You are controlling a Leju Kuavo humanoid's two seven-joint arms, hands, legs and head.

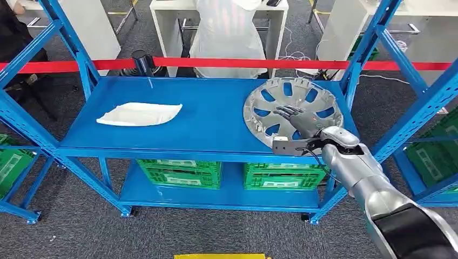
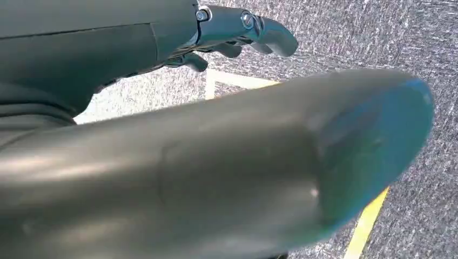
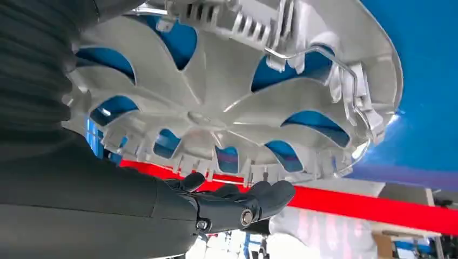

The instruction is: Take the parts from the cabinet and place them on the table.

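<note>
Here the right robot hand (image 1: 291,116) lay flat, fingers spread, on the hubcap (image 1: 324,91); left robot hand (image 2: 243,32) hung loosely curled, holding nothing.

The right arm (image 1: 378,189) reaches forward and up from the lower right of the head view, its silver forearm ending in a dark right hand (image 1: 294,120) stretched out flat with the fingers (image 1: 283,112) extended and slightly apart, nothing clasped between them. From the right wrist view the same hand (image 3: 227,208) shows its thumb and darker fingers straight and lying close together. In the left wrist view the left hand (image 2: 237,32) points toward the floor, its thick thumb (image 2: 302,162) close to the lens and its fingers (image 2: 270,35) loosely curved around nothing.
</note>
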